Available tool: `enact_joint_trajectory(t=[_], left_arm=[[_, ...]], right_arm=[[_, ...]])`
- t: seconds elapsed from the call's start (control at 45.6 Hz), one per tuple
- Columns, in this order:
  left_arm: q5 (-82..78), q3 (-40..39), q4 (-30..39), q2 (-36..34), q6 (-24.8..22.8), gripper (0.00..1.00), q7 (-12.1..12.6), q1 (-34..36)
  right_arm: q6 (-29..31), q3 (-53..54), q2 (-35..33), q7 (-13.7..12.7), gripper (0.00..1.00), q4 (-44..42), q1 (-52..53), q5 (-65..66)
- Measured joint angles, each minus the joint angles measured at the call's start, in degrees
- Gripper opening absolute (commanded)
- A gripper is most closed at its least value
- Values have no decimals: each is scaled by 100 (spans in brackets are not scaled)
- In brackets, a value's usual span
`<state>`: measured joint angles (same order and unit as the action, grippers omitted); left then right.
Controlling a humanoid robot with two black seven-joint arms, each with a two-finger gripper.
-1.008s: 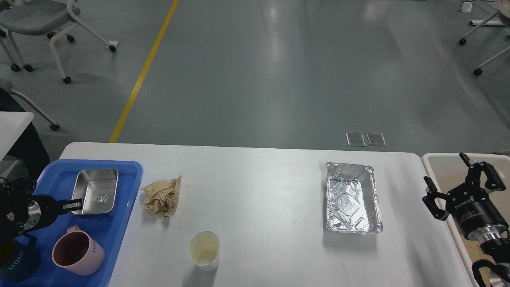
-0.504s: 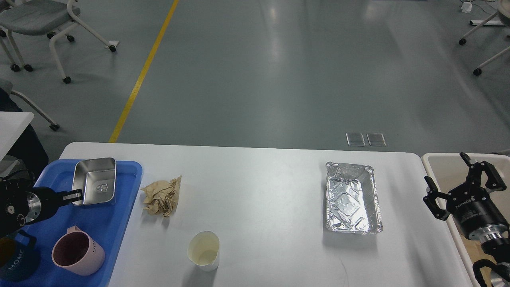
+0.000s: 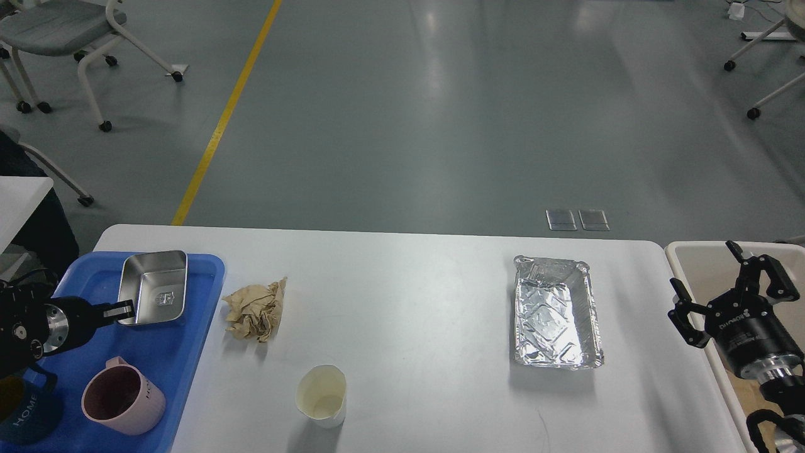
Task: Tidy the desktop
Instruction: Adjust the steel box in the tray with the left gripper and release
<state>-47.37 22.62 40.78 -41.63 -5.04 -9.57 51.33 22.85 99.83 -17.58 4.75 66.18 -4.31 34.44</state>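
Gripping the steel tin (image 3: pixel 155 287) by its near rim over the blue tray (image 3: pixel 188 352), my left gripper (image 3: pixel 119 309) (closed) should lower it level; the desktop (image 3: pixel 409 314) lies rightward, right gripper (image 3: pixel 723 283) wide open.

One counter (image 3: pixel 409 277) — on it one blue tray (image 3: pixel 188 352), one steel tin (image 3: pixel 154 296), one crumpled brown paper (image 3: pixel 255 309), one paper cup (image 3: pixel 322 396), one foil tray (image 3: pixel 556 312) — plus two mugs, pink (image 3: pixel 122 401) and dark blue (image 3: pixel 25 418).
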Motion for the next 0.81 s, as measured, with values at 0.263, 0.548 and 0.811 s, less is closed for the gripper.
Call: enact_joint_trajectory(t=[0.263, 0.548, 0.811], left_arm=[[-6, 26, 0, 13, 13, 96, -10, -8], [-26, 60, 0, 6, 65, 96, -27, -18], [-15, 63, 0, 22, 72, 96, -27, -18]], right_arm=[[0, 0, 0, 0, 100, 0, -4, 0], [0, -6, 0, 0, 100, 0, -1, 0], [0, -5, 0, 0, 100, 0, -7, 3]])
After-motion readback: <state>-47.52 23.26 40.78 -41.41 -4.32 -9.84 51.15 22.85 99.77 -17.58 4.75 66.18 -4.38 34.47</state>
